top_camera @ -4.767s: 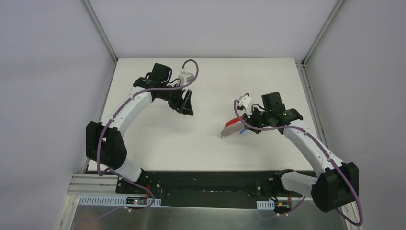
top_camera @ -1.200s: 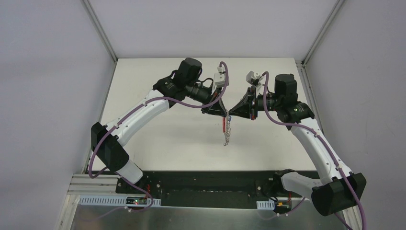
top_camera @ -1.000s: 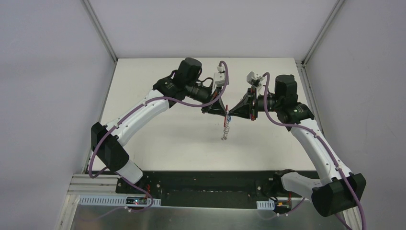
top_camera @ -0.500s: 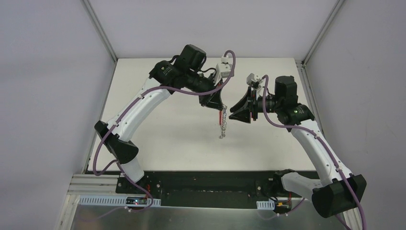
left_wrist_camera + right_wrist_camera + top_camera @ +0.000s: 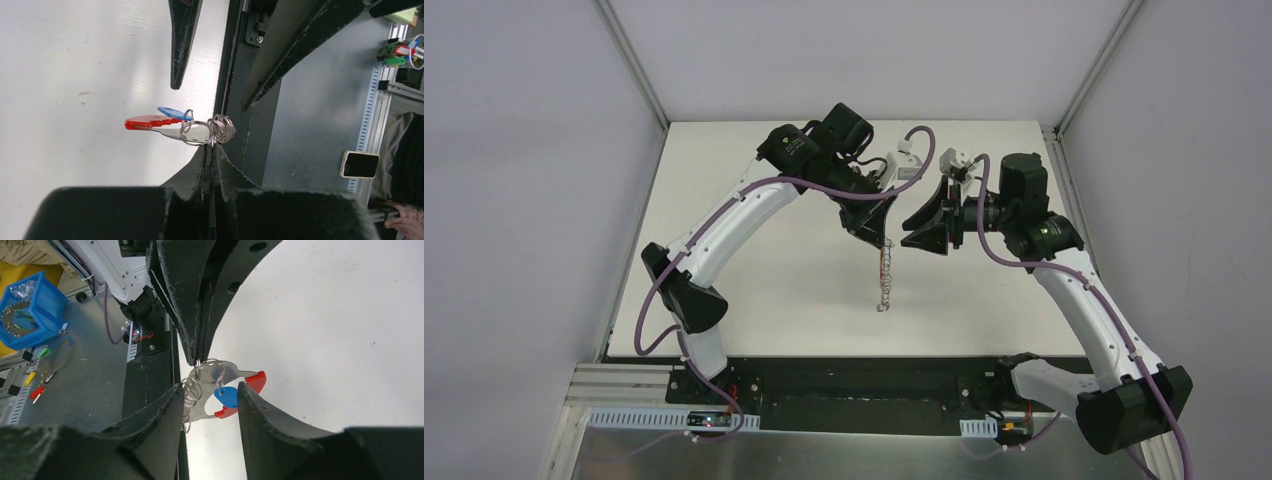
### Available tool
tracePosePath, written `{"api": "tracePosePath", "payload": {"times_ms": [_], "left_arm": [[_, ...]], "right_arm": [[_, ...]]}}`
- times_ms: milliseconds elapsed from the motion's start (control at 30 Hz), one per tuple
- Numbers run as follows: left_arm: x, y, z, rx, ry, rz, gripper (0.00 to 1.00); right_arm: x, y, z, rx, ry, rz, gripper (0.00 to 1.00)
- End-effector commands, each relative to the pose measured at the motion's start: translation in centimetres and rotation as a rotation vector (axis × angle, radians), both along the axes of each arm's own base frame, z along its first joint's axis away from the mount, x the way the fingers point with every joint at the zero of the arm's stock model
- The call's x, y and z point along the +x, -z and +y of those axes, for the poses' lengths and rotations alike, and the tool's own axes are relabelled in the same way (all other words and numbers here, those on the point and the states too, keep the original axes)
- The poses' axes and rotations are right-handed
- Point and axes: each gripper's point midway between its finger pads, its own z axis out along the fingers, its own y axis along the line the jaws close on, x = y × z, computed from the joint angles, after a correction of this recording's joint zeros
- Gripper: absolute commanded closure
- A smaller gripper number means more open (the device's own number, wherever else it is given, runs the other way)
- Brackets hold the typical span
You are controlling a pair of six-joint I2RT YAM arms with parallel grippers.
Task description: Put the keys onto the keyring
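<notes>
The right claw (image 5: 913, 228) has just spread, releasing the keyring (image 5: 885, 280) — which, blue key (image 5: 228, 396) seemingly threaded on, now hangs over the tabletop (image 5: 774, 290) from the left claw (image 5: 885, 241) pinching its top.

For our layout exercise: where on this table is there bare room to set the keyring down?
Bare: table between left arm, keyring and near black rail; also between keyring and right arm. Crowded: where left end effector and right end effector nearly meet.
</notes>
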Motion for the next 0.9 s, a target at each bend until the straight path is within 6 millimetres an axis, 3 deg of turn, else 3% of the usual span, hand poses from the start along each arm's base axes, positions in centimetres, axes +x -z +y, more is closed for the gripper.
{"api": "tracePosePath", "payload": {"times_ms": [0, 367, 867], "left_arm": [[-0.4, -1.8, -0.4, -0.043, 0.017, -0.028, 1.0], [-1.2, -1.8, -1.2, -0.077, 0.058, 0.019, 1.0], [-0.7, -1.2, -1.6, -0.063, 0.046, 0.025, 1.0]], "right_arm": [[-0.6, -1.4, 0.6, 0.036, -0.058, -0.051, 0.55], [-0.8, -0.6, 1.7, 0.019, -0.092, -0.042, 0.58], [-1.8, 0.1, 2.2, 0.016, -0.147, -0.014, 0.75]]}}
